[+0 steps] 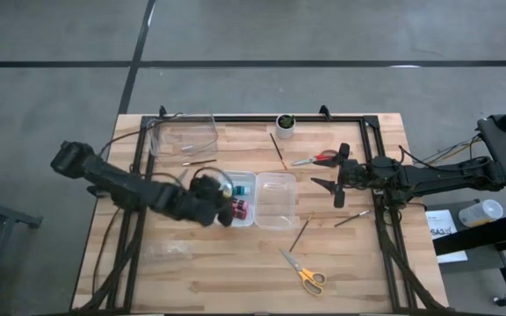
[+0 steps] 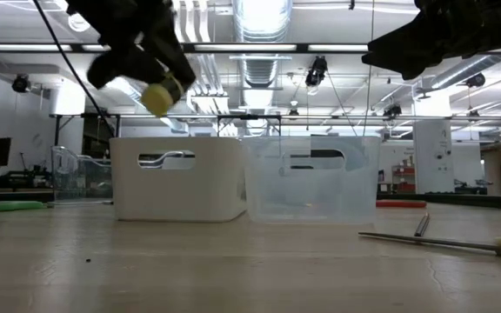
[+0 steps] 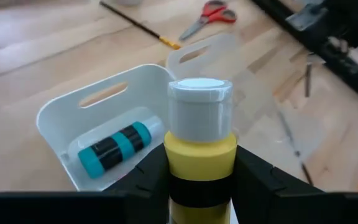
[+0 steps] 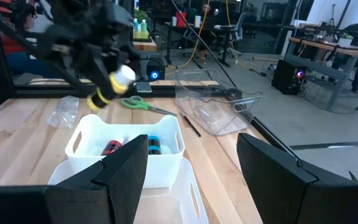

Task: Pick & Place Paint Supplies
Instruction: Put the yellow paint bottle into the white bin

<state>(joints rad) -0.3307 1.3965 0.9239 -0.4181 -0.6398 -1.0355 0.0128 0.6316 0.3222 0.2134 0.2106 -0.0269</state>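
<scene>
Yellow-and-black bottle [image 3: 201, 146] clamped upright in left gripper [image 3: 197, 177] above white bin [image 3: 61, 112]; right gripper [image 1: 331, 188] wide, hovering.

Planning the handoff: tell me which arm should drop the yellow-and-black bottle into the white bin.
Left. Its end effector already grips the yellow-and-black bottle above the white bin; the right end effector hangs open beyond the clear bin.
</scene>
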